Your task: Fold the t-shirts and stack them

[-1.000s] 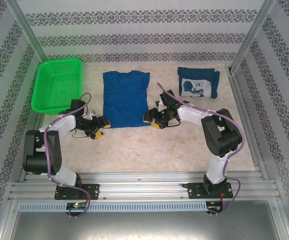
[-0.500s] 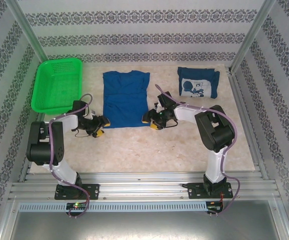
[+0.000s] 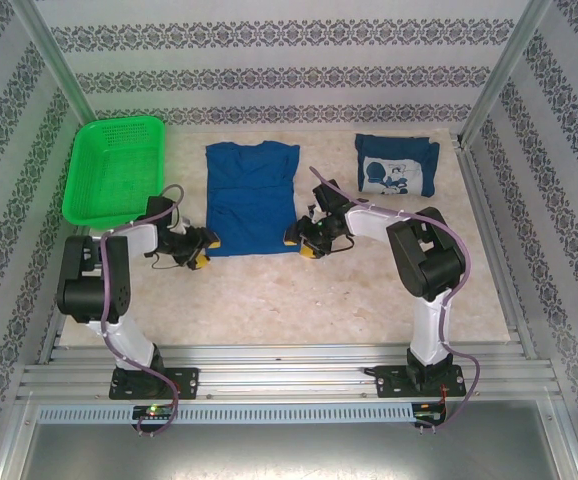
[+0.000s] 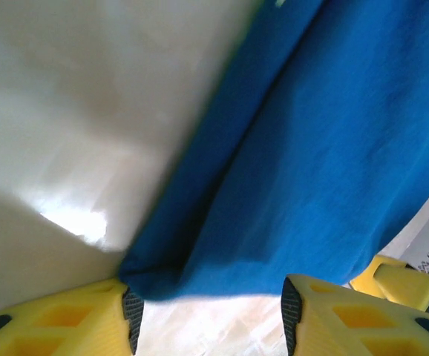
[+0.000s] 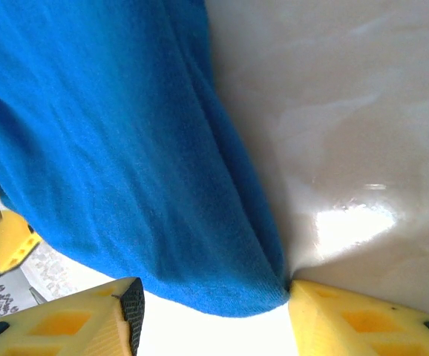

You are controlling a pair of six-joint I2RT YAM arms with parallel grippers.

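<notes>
- The green basket (image 3: 77, 172) sat at the far-left corner of the table (image 3: 299, 300), well apart from both shirts.
- The spread t-shirt (image 3: 251, 195) lay flat at the far middle, plain blue side up.
- The folded t-shirt (image 3: 397, 166) lay far right, its print up.
- My left pincer (image 4: 208, 308) stood partly open at the spread t-shirt's near-left corner, with nothing pinched.
- My right pincer (image 5: 216, 297) stood likewise apart around the near-right corner, the hem touching one finger.

Green plastic mesh basket (image 3: 114, 170) at desk's (image 3: 299, 300) far left, flat royal-blue cotton t-shirt (image 3: 251, 195) centre, folded printed t-shirt (image 3: 397, 165) far right
</notes>
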